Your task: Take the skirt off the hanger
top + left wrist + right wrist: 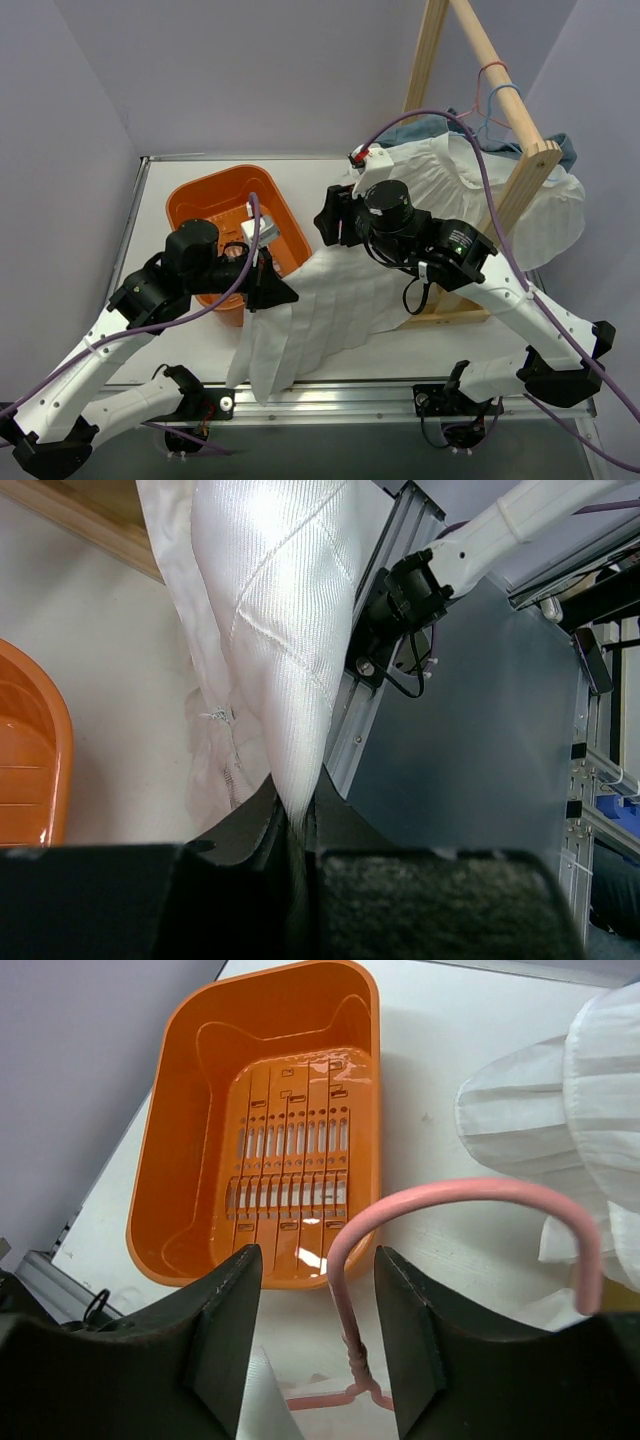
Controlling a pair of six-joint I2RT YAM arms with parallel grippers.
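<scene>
Right wrist: hanger (470, 1191) is straddled by R gripper (318, 1257), jaws apart; clamp needed before skirt (270, 630), pinched in L gripper (296, 828), is pulled to 7 o'clock.

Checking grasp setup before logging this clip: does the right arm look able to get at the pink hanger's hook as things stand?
Probably yes. The pink hanger's hook stands between the right gripper's open fingers, apparently untouched, and the white skirt lies off to one side.
</scene>
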